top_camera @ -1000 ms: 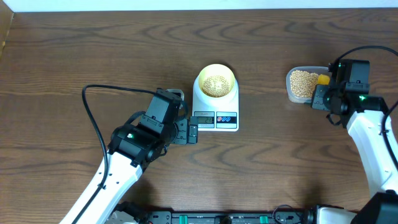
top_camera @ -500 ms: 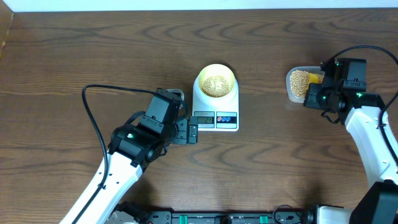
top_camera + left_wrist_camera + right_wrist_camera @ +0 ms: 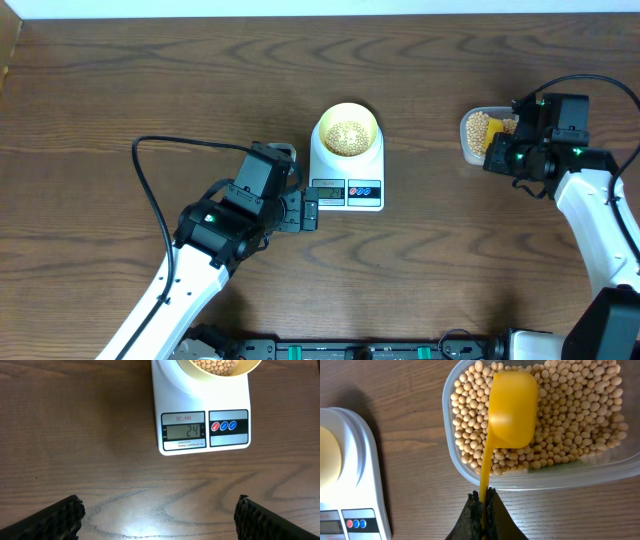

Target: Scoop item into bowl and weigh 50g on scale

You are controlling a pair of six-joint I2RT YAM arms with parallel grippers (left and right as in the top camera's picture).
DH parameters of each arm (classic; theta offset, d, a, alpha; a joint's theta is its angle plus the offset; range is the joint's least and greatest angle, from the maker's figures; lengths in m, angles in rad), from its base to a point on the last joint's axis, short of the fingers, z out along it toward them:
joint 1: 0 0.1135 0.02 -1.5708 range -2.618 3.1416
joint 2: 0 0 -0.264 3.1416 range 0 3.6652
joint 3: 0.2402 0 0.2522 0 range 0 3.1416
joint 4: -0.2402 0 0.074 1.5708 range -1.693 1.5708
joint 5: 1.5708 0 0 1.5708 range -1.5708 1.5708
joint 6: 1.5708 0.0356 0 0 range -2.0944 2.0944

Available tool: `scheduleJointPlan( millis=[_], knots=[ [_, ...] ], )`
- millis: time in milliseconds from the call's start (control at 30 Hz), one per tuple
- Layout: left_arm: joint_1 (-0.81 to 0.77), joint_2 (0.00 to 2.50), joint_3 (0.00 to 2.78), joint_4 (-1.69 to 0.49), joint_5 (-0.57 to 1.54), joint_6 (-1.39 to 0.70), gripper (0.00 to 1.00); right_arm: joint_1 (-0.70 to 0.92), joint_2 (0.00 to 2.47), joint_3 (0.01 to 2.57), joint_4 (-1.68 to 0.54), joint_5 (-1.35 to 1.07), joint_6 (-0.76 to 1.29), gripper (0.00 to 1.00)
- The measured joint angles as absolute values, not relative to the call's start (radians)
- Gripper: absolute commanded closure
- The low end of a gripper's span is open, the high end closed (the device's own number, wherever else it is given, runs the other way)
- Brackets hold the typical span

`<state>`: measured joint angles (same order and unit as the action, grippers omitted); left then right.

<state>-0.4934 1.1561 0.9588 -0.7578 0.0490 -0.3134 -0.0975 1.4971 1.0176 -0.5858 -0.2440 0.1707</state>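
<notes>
The scale (image 3: 200,397) carries the label SF-400 above its display (image 3: 183,432), which reads 24.

Dark wood-grain table (image 3: 150,80). Resting directly on it: white scale (image 3: 200,397) near centre, clear tub (image 3: 560,477) (bean-filled) well apart, toward right edge.

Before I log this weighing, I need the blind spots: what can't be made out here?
Overhead: digits on the scale are too small to read.
Overhead: the right arm hides part of the tub.
Left wrist: the top edge cuts off the bowl.
Right wrist: the left edge cuts off the scale.
</notes>
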Motion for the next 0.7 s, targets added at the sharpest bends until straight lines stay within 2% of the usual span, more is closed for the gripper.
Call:
scheduleJointPlan(
  millis=[700],
  knots=[
    [-0.493,1.156,0.959,-0.758,0.049,-0.313,0.02,-0.248,1.499,1.018,-0.613,-0.464,0.198,0.99]
  ],
)
